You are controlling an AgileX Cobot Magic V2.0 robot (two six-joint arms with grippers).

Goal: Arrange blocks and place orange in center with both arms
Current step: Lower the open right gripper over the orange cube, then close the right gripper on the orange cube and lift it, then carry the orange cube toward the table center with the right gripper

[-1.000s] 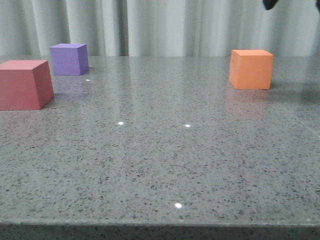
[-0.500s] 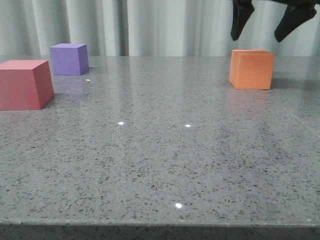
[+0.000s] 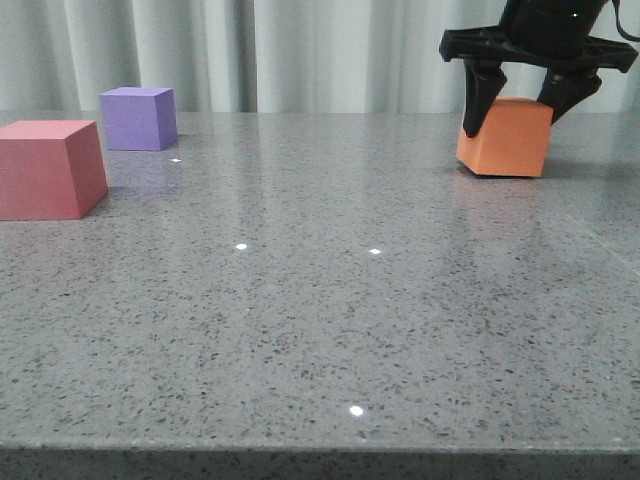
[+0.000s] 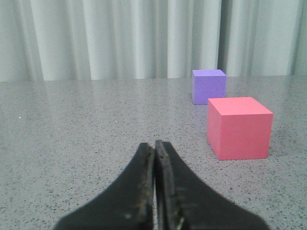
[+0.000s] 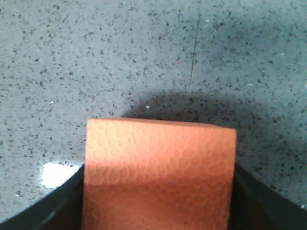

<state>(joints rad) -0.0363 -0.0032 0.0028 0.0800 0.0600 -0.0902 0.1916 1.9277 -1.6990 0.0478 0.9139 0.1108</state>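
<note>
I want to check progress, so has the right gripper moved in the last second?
Yes. The right gripper has come down from the top edge of the front view and now straddles the orange cube, which sits on the table.

A grey speckled table (image 3: 320, 320) with its whole middle and near part bare, giving open passage from side to side. At the far left, a red cube (image 3: 50, 168) stands near the edge, with a purple cube (image 3: 138, 118) just behind it and a narrow gap between them. At the far right, an orange cube (image 3: 505, 137) is flanked closely on both sides by the right gripper (image 3: 525, 105) fingers. A curtain (image 3: 300, 55) closes the far side.
</note>
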